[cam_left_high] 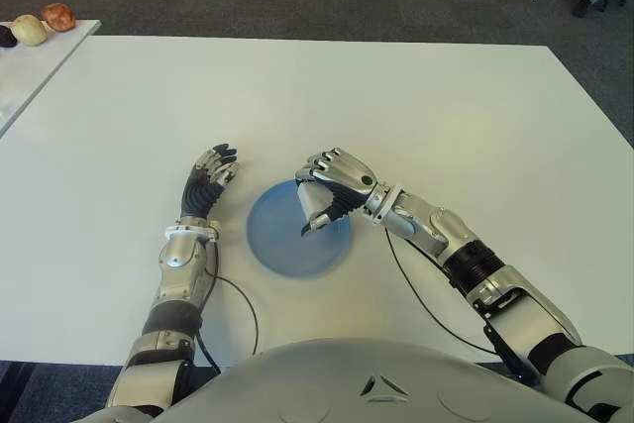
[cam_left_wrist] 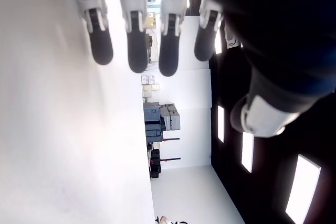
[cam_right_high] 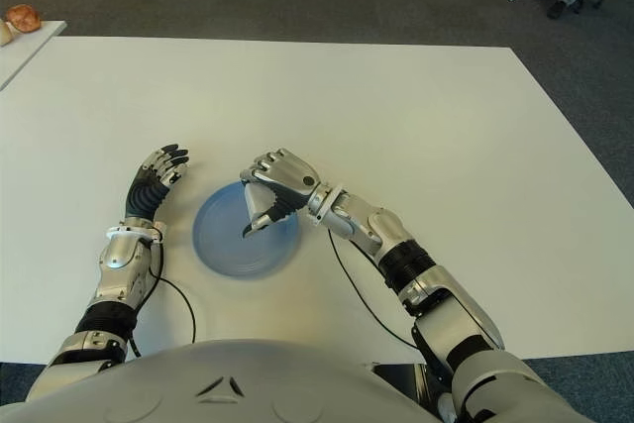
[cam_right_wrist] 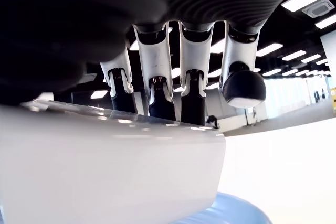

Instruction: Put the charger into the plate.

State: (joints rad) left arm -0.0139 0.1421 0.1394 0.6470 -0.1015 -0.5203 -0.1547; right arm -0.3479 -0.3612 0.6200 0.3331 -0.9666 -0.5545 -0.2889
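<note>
Here boxy white charger (cam_right_wrist: 110, 166) over round plate (cam_left_high: 282, 245).

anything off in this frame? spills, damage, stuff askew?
Nothing stands out. The right hand holds the white charger over the blue plate; the left hand shows open, left of the plate. The table looks clean.

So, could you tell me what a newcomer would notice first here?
Probably the right hand over the blue plate near the table's front edge, its fingers curled around a white charger just above the plate. The left hand lies open to the plate's left, holding nothing.
</note>
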